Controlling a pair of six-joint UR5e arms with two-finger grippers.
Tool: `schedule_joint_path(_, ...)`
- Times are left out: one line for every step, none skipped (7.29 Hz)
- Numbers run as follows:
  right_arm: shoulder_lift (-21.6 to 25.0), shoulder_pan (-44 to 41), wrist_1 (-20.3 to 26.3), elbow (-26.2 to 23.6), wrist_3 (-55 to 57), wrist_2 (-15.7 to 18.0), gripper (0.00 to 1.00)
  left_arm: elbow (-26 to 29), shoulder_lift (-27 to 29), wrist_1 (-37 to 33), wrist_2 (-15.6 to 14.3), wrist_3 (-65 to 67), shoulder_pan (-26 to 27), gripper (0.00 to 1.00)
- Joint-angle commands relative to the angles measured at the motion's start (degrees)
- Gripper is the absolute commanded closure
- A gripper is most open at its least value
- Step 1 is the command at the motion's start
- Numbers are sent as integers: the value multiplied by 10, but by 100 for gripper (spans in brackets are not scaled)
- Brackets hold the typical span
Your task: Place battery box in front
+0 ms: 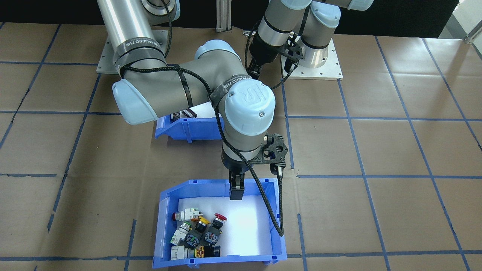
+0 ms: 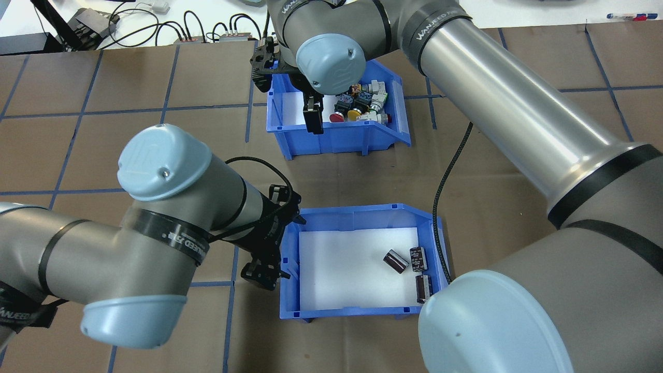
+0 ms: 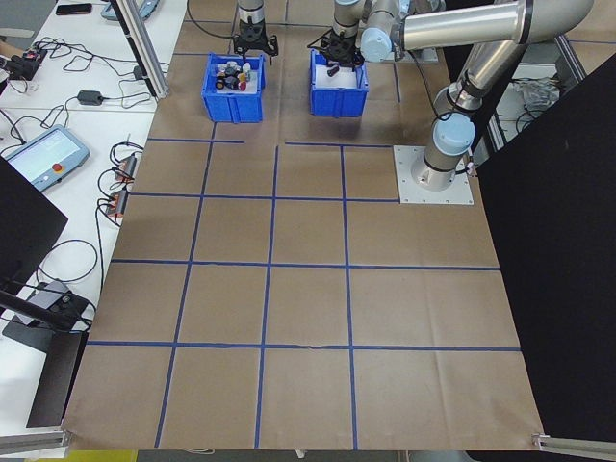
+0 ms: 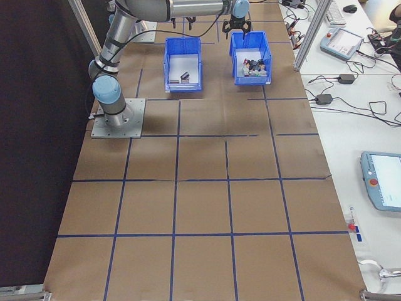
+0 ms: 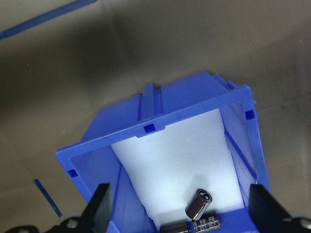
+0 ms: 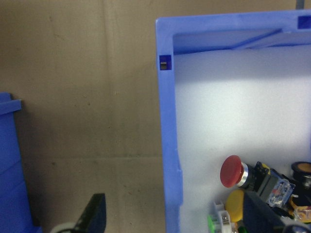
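Right gripper (image 1: 236, 190), jaws apart astride the switch bin's (image 1: 277, 210) wall; left gripper (image 2: 264, 272), jaws apart beside the battery box (image 2: 357, 311), nearer the robot's table edge. Arm straps (image 2: 171, 239) read "WANJEED".

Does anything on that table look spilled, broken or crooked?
Nothing stands out. Both blue bins sit upright on the table: the battery box holds three dark cells loose at one end, and the other bin keeps its colourful switches inside.
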State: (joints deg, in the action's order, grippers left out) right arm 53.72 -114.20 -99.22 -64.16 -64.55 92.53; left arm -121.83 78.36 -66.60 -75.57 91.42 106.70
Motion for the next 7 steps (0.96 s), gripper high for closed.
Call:
schedule_joint_path(-4,0,-7,-32,-4,-1,0,-15,0,26,1,86,36,0)
schedule_joint_path(-5,0,-43,-41,-3,0,0,-16,-1,26,1,123,56,0)
schedule_joint_path(-12,0,-51,-43,-4,0,0,-17,5,31,-3,169,85,0)
schedule_joint_path(-19,1,-52,-43,-4,0,1,-20,6,34,-5,203,100,0)
schedule_joint_path(-21,2,-53,-42,-5,0,10,-31,11,41,-5,241,107,0)
schedule_joint_path(-22,2,-54,-41,-5,0,27,-46,12,59,-7,260,119,0)
schedule_joint_path(-22,2,-59,-41,-6,1,48,-71,12,114,-7,292,123,0)
